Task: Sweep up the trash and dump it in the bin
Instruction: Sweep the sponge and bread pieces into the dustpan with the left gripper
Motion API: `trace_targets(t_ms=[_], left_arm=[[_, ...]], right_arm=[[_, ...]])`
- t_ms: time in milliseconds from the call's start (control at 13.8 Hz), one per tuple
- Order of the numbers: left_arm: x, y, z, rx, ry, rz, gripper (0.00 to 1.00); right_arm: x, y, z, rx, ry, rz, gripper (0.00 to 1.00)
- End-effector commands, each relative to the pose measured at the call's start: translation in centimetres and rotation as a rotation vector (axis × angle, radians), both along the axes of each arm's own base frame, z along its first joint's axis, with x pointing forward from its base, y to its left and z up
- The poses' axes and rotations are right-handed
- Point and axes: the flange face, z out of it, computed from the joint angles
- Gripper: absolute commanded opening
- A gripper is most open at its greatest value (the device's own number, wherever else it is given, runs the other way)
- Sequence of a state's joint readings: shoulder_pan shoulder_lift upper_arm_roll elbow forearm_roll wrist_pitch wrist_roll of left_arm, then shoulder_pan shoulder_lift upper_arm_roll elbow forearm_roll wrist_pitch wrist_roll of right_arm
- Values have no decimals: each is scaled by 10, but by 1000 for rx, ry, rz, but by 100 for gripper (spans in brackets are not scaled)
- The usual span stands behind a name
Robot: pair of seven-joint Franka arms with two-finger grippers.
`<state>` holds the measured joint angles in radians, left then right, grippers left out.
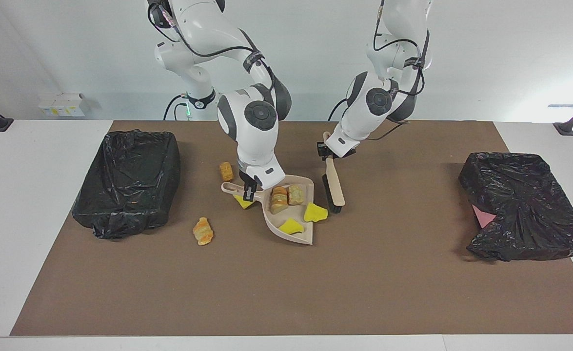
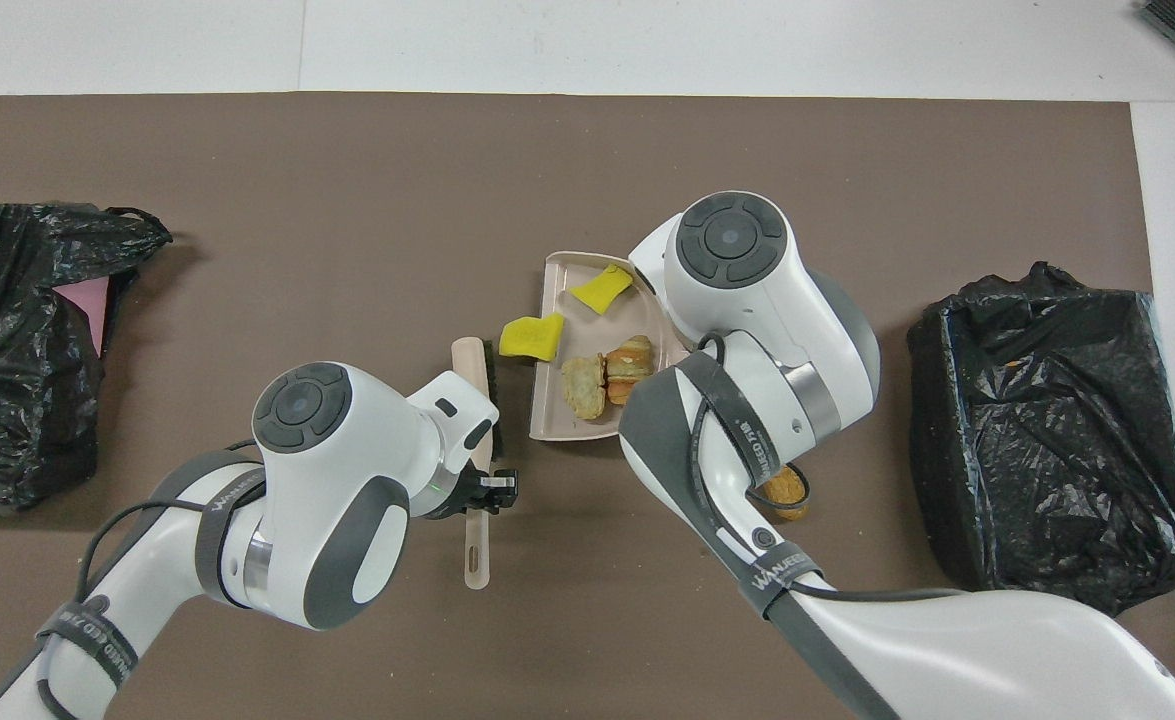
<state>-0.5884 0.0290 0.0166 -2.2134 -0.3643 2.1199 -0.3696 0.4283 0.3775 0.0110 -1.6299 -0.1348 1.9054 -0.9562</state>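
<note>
My right gripper (image 1: 248, 189) is shut on the handle of a beige dustpan (image 1: 275, 222). Two bread chunks (image 1: 286, 196) and a yellow sponge piece (image 1: 291, 225) lie in the pan. Another yellow sponge piece (image 1: 315, 213) hangs over the pan's open edge, next to the brush's bristles. My left gripper (image 1: 329, 152) is shut on the handle of the brush (image 1: 335, 181). A yellow piece (image 1: 242, 201) sits under the pan's handle. A bread chunk (image 1: 226, 171) and a croissant (image 1: 203, 230) lie loose on the mat. The right arm covers its own gripper in the overhead view.
A bin lined with a black bag (image 1: 128, 183) stands at the right arm's end of the brown mat (image 1: 364, 282). A second black-bagged bin (image 1: 525, 209) with a pink scrap (image 1: 484, 216) stands at the left arm's end.
</note>
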Motion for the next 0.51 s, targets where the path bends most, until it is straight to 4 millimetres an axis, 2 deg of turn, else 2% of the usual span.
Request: trace_targets(t_ms=[0,217,434], left_arm=[[-7,-2,11,18,-12,3,0],[-14,-16,13,17,-15,-16,0],[-28,-28,13,51,7,33,0]], right_arm=[[2,-11,11,50,3,7,0],[4,-18,19,59,-6,11,0],[16,-50,29,130,5,38,0]])
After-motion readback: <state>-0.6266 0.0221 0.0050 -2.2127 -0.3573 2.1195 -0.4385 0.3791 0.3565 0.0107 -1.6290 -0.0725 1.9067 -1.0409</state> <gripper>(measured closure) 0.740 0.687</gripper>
